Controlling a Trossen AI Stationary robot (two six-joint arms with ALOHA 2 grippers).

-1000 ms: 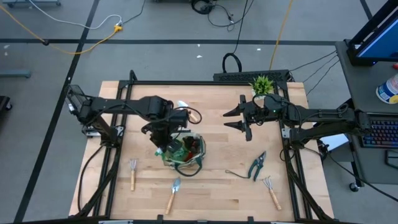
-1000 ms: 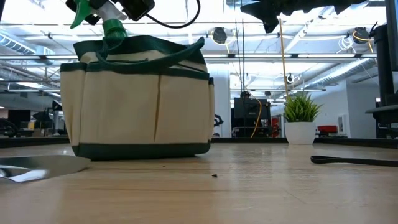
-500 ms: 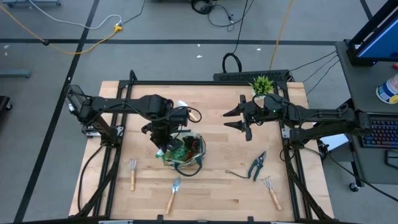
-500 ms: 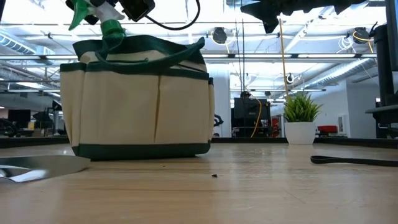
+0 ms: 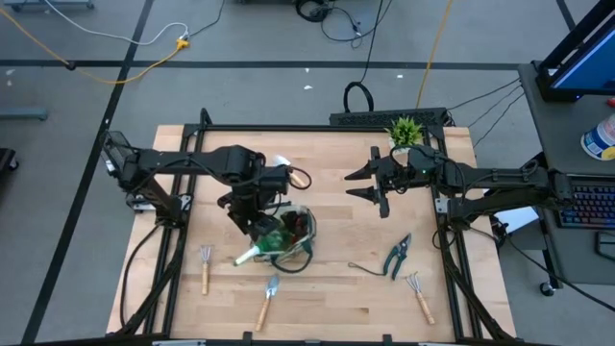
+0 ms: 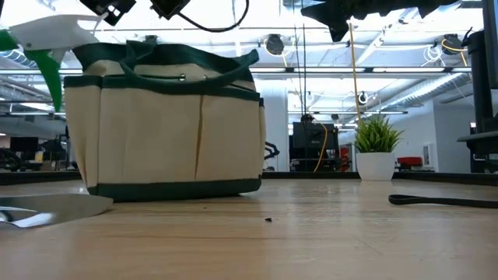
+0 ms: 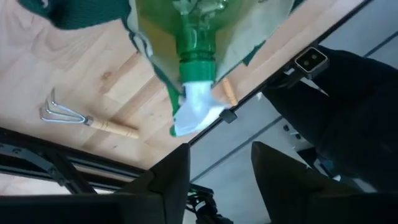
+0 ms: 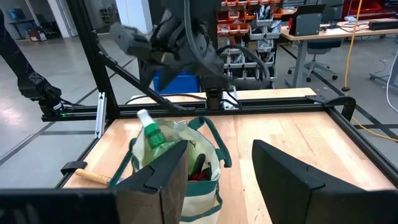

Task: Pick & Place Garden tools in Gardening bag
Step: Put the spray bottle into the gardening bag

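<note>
**Gardening bag holds the spray bottle, nozzle hanging over its rim**

The gardening bag (image 5: 286,235) stands upright on the desk (image 5: 336,163), a little left of the middle and nearer the front edge than the back. The green spray bottle (image 5: 252,252) leans out of it, its body inside the bag and its white nozzle tipped over the rim toward the desk's front-left corner. The left gripper (image 5: 252,221) hangs just above the bag, its fingers parted and holding nothing. The right gripper (image 5: 368,183) waits in the air over the back right part of the desk, jaws apart and empty.

Along the front edge lie a fork-rake (image 5: 204,266) toward the left, a trowel (image 5: 268,297) below the bag, the pruning shears (image 5: 397,255) and a second fork-rake (image 5: 418,293) toward the front-right corner. A potted plant (image 5: 405,131) stands at the back edge.
</note>
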